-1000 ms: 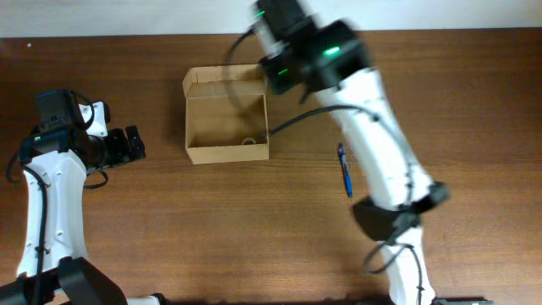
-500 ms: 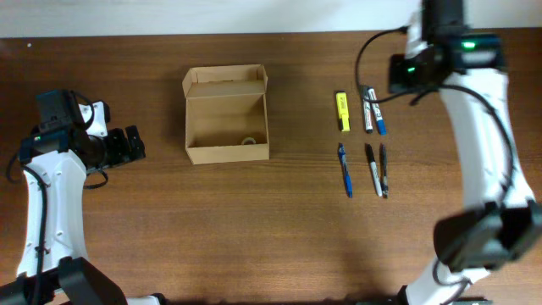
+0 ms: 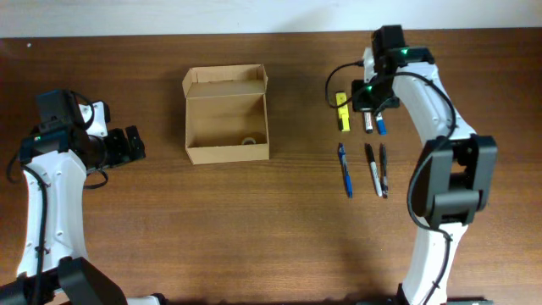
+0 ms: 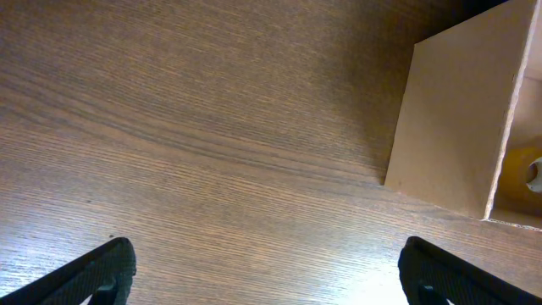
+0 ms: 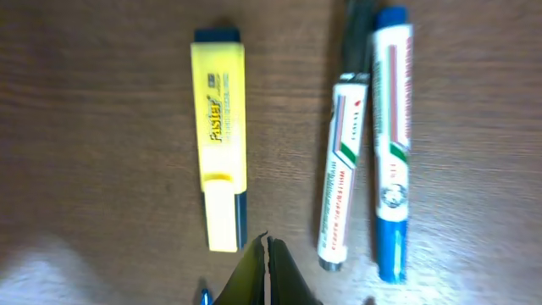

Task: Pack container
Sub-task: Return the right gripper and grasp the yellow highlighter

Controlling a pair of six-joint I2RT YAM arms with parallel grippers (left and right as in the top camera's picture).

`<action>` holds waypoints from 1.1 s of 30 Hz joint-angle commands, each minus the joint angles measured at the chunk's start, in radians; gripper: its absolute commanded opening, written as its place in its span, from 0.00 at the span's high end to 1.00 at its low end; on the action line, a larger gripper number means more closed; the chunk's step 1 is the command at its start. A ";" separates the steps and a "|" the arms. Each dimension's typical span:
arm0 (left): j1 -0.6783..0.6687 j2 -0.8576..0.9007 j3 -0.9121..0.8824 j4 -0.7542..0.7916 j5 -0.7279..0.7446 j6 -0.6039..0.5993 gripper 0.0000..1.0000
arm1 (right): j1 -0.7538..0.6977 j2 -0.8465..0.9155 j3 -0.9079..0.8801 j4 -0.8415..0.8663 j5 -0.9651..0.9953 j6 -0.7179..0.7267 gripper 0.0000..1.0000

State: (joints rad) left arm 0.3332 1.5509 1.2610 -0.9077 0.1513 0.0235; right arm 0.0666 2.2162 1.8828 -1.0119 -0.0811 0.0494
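Table: brown wood-grain table [image 3: 254,229], beneath both sets of jaws, bearing everything else.

Container: small rectangular tan cardboard container [image 3: 227,119], lid flap folded back, open to the top; near the left jaws, ahead of them and off to one side, untouched; well apart from the right jaws.

Left gripper: black left gripper [image 4: 267,275], jaws spread wide, nothing between them but bare wood; outer wall of the container just ahead.

Right gripper: right gripper [image 5: 267,271], jaws pressed together to a point, holding nothing; poised low over the first row of writing things.

Highlighter: yellow plastic highlighter [image 5: 220,140], flat on the wood, near end just beside the closed jaws, not touched.

Markers: white marker with black cap [image 5: 343,169] and white marker with blue cap [image 5: 392,144], parallel and almost touching, just beyond the right jaws on the side opposite the highlighter.

Pens: slim blue pen [image 3: 345,169] and two dark pens [image 3: 373,169], in a second row, near the right jaws, well apart from the left ones.

Inside the container: small pale round thing [image 3: 248,141] in a corner of the floor; too small to name.

Progress: early, by the look of it. At most one small thing packed; six writing things out on the wood, none gripped. Left, most likely: opening of the right jaws, pick-up and carry of each piece, perhaps closing of the flap.
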 commanded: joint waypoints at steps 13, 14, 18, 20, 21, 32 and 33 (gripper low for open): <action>0.003 0.003 -0.004 0.000 0.017 0.019 0.00 | 0.100 0.045 0.002 0.092 0.111 -0.071 0.50; 0.003 0.003 -0.004 0.000 0.017 0.019 0.00 | 0.101 0.050 0.002 0.093 0.120 -0.071 0.49; 0.003 0.003 -0.004 0.000 0.017 0.019 0.00 | 0.101 0.078 0.002 0.101 0.128 -0.071 0.44; 0.003 0.003 -0.003 0.000 0.017 0.019 0.00 | 0.101 0.095 0.002 0.111 0.127 -0.071 0.44; 0.003 0.003 -0.003 0.000 0.017 0.019 0.00 | 0.101 0.103 0.002 0.113 0.127 -0.068 0.44; 0.003 0.003 -0.003 0.000 0.017 0.019 0.00 | 0.104 0.166 0.002 0.126 0.127 -0.047 0.57; 0.003 0.003 -0.003 0.000 0.017 0.019 0.00 | 0.104 0.166 0.002 0.127 0.126 -0.042 0.67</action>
State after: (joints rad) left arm 0.3332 1.5509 1.2610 -0.9077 0.1516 0.0235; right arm 0.1680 2.3528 1.8812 -0.8845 0.0292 -0.0109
